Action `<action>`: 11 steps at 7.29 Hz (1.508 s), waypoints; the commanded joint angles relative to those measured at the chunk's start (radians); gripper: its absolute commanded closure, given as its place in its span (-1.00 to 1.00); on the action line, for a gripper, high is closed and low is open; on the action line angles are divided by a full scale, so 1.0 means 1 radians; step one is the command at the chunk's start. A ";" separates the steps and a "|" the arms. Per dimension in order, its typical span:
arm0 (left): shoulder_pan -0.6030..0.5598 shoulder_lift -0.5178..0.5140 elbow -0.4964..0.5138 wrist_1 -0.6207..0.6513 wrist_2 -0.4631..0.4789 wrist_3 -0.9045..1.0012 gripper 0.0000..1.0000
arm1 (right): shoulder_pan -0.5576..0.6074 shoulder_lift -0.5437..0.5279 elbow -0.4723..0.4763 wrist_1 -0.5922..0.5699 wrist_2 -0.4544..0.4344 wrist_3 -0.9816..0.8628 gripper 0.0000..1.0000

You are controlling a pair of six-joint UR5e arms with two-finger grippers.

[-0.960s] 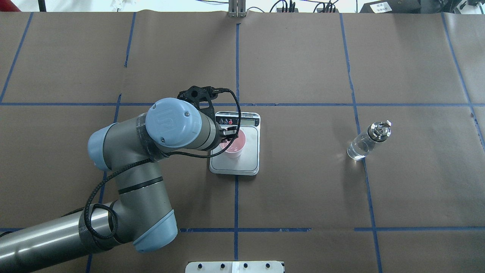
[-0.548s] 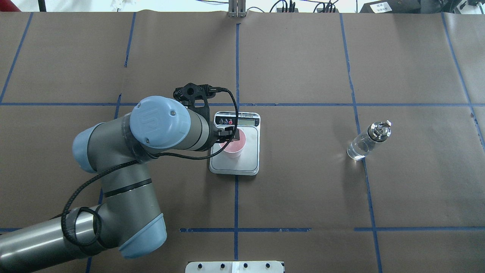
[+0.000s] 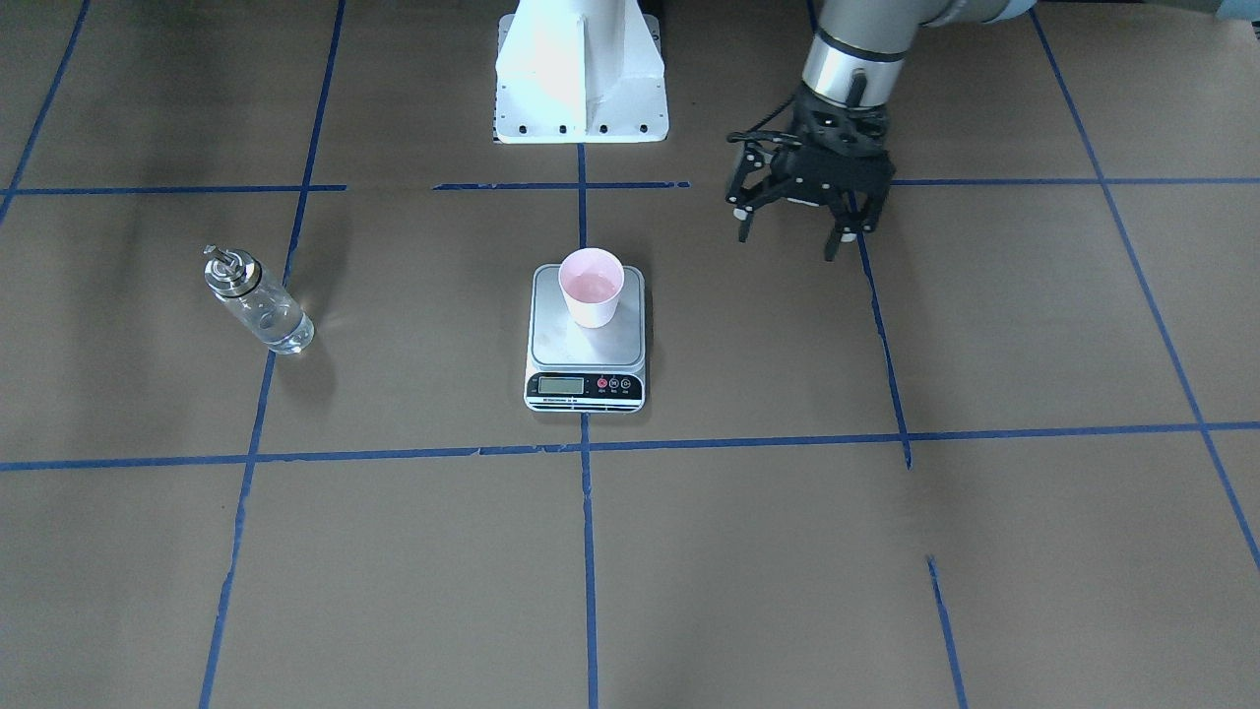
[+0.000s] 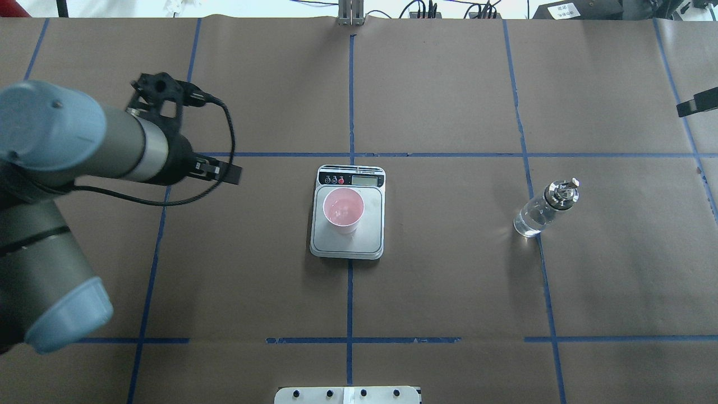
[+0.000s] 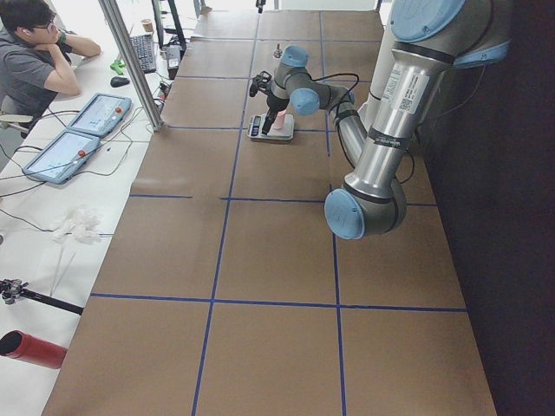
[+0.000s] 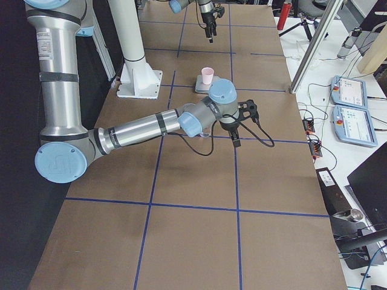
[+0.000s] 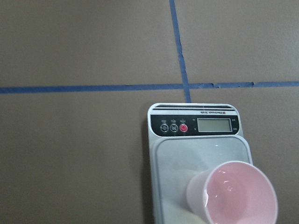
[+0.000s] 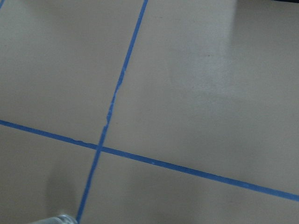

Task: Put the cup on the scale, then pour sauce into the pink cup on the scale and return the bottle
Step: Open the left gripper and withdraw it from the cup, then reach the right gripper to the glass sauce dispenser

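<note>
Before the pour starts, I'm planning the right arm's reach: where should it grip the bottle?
Probably the glass bottle at mid-body, below its silver cap, approached level from the robot's right: it stands upright, and its straight round wall suits opposing jaws.

Only one legible print: a small white line on the black front strip of the scale (image 7: 187,154), just above the LCD (image 7: 214,125), which seems to read "Electronic Scale". LCD digits can't be made out. Captions over the three buttons (image 7: 174,127) are too tiny to read. The scale sits on the bench (image 3: 787,542), well apart from the left end effector (image 3: 787,244). The white sticker (image 5: 401,90) on the right arm and the paper label (image 4: 562,9) past the bench's far edge are both blurred and unreadable.
</note>
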 commanded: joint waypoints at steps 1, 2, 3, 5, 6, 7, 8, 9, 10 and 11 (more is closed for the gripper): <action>-0.284 0.160 -0.004 -0.005 -0.165 0.279 -1.00 | -0.153 -0.004 0.171 -0.004 -0.066 0.284 -1.00; -0.448 0.201 0.047 -0.010 -0.305 0.304 -1.00 | -0.264 -0.001 0.240 -0.004 -0.151 0.420 -1.00; -0.584 0.212 0.118 0.001 -0.360 0.476 -1.00 | -0.381 -0.001 0.289 -0.006 -0.268 0.528 -1.00; -0.807 0.244 0.386 0.005 -0.408 0.887 -1.00 | -0.596 -0.008 0.340 -0.007 -0.509 0.678 -1.00; -0.827 0.249 0.453 -0.001 -0.429 0.903 -1.00 | -0.659 -0.019 0.344 -0.007 -0.567 0.714 -1.00; -0.879 0.273 0.452 -0.010 -0.437 0.917 -1.00 | -0.740 -0.045 0.347 -0.003 -0.686 0.722 -1.00; -0.883 0.288 0.435 -0.007 -0.437 0.915 -1.00 | -0.859 -0.092 0.347 0.011 -0.868 0.770 -1.00; -0.883 0.293 0.435 -0.007 -0.439 0.915 -1.00 | -0.981 -0.157 0.338 0.092 -1.054 0.810 -1.00; -0.883 0.310 0.426 -0.012 -0.439 0.915 -1.00 | -1.049 -0.212 0.283 0.217 -1.162 0.831 -1.00; -0.883 0.322 0.423 -0.012 -0.439 0.914 -1.00 | -1.064 -0.214 0.181 0.337 -1.227 0.833 -1.00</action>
